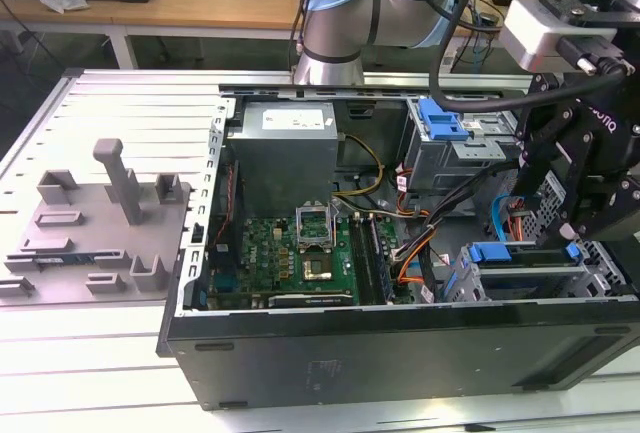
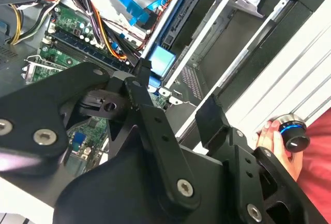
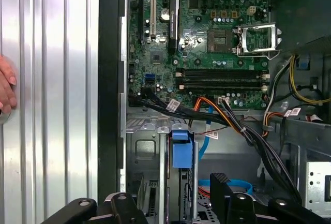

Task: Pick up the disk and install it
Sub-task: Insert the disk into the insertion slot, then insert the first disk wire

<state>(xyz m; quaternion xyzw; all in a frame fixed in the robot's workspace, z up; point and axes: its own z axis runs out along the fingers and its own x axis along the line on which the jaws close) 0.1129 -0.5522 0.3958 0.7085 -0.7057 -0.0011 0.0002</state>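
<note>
Hovering spread wide and empty over the disk (image 3: 182,154) in the cage (image 3: 147,141), the pincer (image 3: 173,193) wants centring on its blue-railed edge, clear of cables (image 3: 248,131).

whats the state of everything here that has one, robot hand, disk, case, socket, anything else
robot hand: open, holding nothing, poised over the drive cage
disk: standing on edge in the drive cage slot, not gripped
computer case: lying on its side, side panel off
cpu socket: cover flipped open
person's hand: at a blue-ringed knob
</note>
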